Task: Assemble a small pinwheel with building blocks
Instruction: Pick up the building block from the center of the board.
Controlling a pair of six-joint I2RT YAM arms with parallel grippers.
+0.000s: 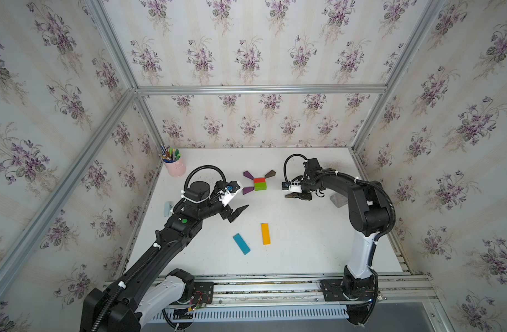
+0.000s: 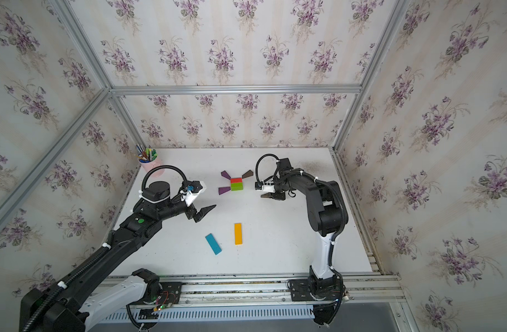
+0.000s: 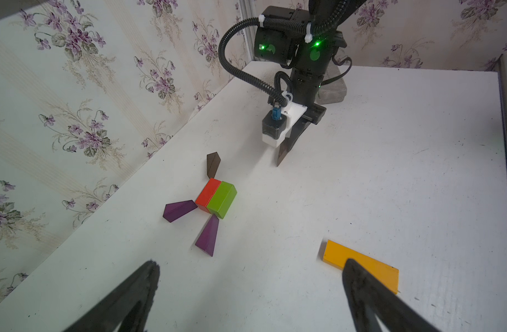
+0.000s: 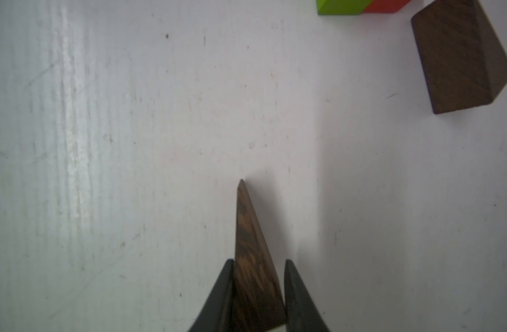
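Pinwheel (image 1: 259,184) building is partway along on the white counter (image 1: 304,253): a hub and three blades lie flat, and no stem is laid yet. The left claw (image 3: 251,262) hangs spread wide and empty, near the hub on the left arm's side. The right claw (image 4: 258,261), near the hub on its opposite side, is clamped on the held brown wedge (image 4: 251,247), whose thin end sticks out past the tips. Whether that wedge rests on the counter or hangs just above it I cannot tell.

An orange bar (image 1: 265,233) and a blue bar (image 1: 241,243) lie loose, well apart from the hub on its robot-base side. The hub is a red block (image 1: 259,180) and a green block (image 1: 260,186) touching side by side. A purple wedge (image 1: 248,174) fans off the red block and a second purple wedge (image 1: 248,190) off the green block, both toward the left arm. The placed brown wedge (image 1: 270,173) fans off the red block toward the right arm. The green block's corner on that side is bare.

The step in hand looks like fetching the fourth blade. Next it needs carrying to that bare corner, thin end inward, without nudging the hub.
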